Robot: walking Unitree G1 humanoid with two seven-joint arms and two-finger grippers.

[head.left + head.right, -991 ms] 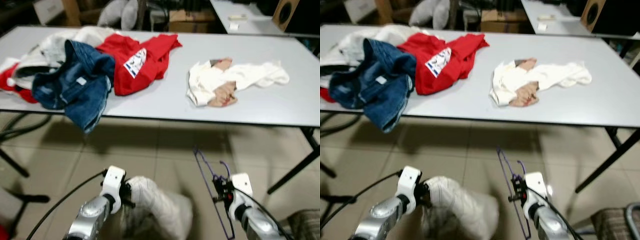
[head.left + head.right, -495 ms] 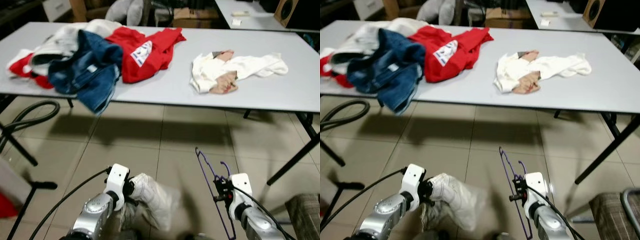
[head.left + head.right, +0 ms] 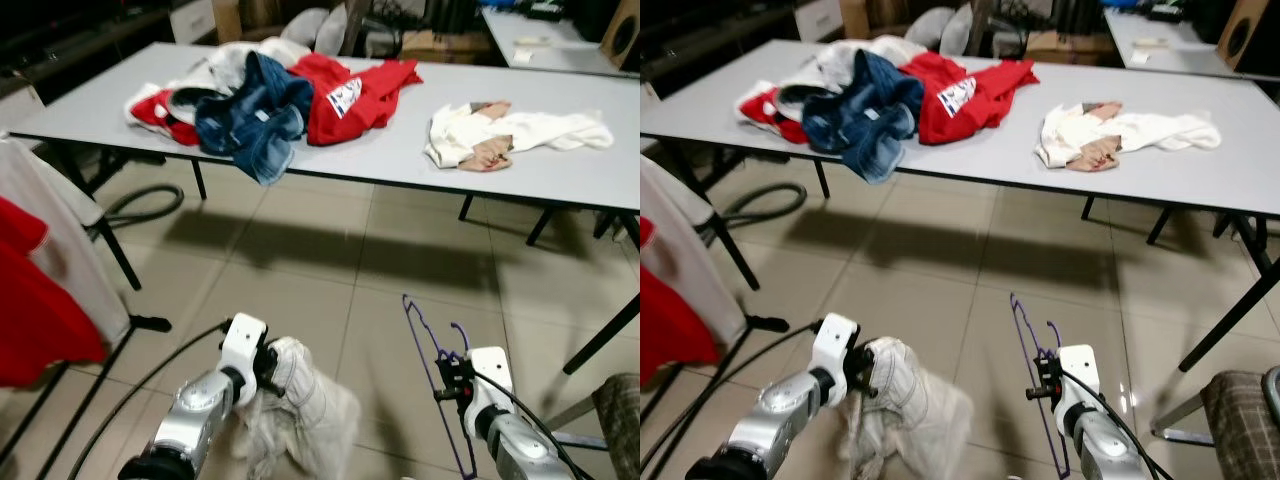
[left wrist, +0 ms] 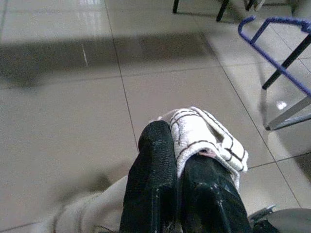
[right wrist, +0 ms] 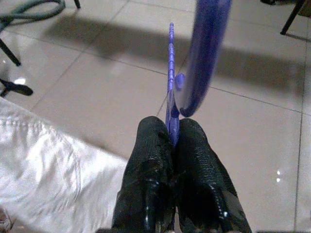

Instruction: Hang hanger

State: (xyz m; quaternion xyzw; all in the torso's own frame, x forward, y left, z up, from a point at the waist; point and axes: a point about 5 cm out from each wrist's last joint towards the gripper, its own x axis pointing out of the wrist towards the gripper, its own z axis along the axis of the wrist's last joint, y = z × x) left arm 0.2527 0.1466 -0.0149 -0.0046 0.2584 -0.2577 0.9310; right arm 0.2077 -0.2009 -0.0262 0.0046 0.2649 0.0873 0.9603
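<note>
Head views: the right gripper [image 3: 447, 365] has its jaws clamped on the purple hanger [image 3: 432, 372], low over the tiled floor, far short of the bench [image 3: 400, 160]. The left gripper [image 3: 266, 362] pinches a white garment [image 3: 300, 410].

Left wrist view: jaws closed on the white cloth.

Right wrist view: jaws grip the hanger's thin frame.

The hanger could twist or slip from so narrow a pinch while walking. Its long axis runs ahead of the jaws, hook curling upward.
</note>
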